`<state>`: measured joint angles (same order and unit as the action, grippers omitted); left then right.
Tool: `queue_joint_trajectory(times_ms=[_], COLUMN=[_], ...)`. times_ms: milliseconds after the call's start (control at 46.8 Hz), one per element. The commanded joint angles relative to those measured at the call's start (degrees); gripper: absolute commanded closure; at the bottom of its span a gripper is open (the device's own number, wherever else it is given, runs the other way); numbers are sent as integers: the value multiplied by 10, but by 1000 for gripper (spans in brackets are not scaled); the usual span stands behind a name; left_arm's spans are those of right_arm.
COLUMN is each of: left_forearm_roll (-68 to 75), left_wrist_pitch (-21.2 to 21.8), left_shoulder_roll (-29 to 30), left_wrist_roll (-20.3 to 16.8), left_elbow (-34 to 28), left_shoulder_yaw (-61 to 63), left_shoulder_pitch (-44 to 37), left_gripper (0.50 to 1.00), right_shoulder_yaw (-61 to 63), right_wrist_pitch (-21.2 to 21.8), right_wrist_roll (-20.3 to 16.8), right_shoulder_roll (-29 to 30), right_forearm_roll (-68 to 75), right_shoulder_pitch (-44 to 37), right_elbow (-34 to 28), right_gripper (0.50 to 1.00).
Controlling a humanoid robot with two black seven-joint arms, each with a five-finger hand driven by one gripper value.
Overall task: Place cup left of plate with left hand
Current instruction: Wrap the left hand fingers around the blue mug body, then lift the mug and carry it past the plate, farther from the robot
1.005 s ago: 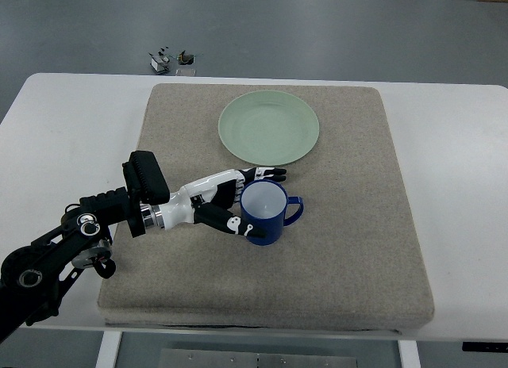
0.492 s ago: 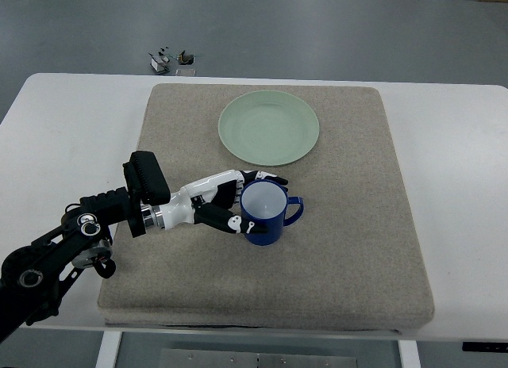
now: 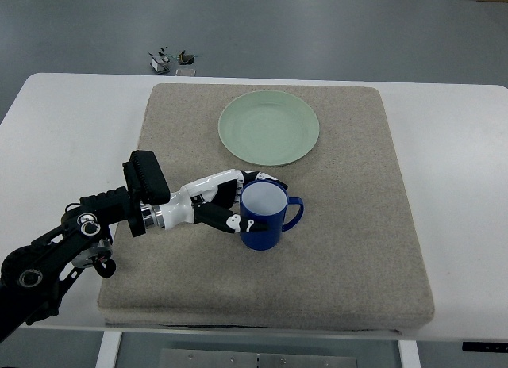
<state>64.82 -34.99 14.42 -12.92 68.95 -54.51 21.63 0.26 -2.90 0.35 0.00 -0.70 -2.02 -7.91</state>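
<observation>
Blue cup (image 3: 264, 218) at frame centre, clasped on its left side by left robot hand (image 3: 230, 203), below green plate (image 3: 269, 128), handle pointing right

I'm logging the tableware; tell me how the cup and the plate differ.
The cup is dark blue, the plate pale green. The cup stands tall with a handle; the plate lies flat and wider. The left hand grips the cup; the plate is untouched. Both sit on the grey mat.
</observation>
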Motion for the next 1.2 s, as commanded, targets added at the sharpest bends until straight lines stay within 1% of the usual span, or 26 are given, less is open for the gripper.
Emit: queue_joint_trajectory(times_ms=[0, 43, 107, 128, 299, 449, 620, 812, 919, 962, 1069, 1133, 1176], left_forearm_roll=[-4, -6, -8, -10, -12, -13, -13, -17, -19, -19, -19, -20, -20], left_wrist_pitch=[0, 0, 0, 0, 0, 0, 0, 0, 0, 16, 72, 92, 99], left_shoulder_roll=[0, 0, 1, 1, 5, 11, 12, 16, 17, 16, 12, 10, 8], left_wrist_roll=[0, -1, -1, -1, -2, -2, -3, -15, -25, -26, -30, -30, -30], left_elbow=[2, 3, 4, 4, 3, -16, -83, -192, -221, -228, -237, -246, -253], left_shoulder_yaw=[-2, -8, -13, -15, -69, -109, -165, -172, -170, -168, -160, -160, -160], left_shoulder_pitch=[2, 5, 13, 16, 36, 60, 89, 133, 141, 141, 141, 141, 141], left_gripper=[911, 924, 992, 1000, 1000, 1000, 1000, 1000, 1000, 1000, 1000, 1000, 1000], right_shoulder_yaw=[0, 0, 0, 0, 0, 0, 0, 0, 0, 0, 0, 0, 0], right_wrist_pitch=[0, 0, 0, 0, 0, 0, 0, 0, 0, 0, 0, 0, 0], right_wrist_roll=[0, 0, 0, 0, 0, 0, 0, 0, 0, 0, 0, 0, 0], right_shoulder_roll=[0, 0, 0, 0, 0, 0, 0, 0, 0, 0, 0, 0, 0], right_forearm_roll=[0, 0, 0, 0, 0, 0, 0, 0, 0, 0, 0, 0, 0], right_shoulder_pitch=[0, 0, 0, 0, 0, 0, 0, 0, 0, 0, 0, 0, 0], right_elbow=[0, 0, 0, 0, 0, 0, 0, 0, 0, 0, 0, 0, 0], right_gripper=[566, 566, 566, 566, 566, 566, 566, 566, 566, 566, 566, 566, 566])
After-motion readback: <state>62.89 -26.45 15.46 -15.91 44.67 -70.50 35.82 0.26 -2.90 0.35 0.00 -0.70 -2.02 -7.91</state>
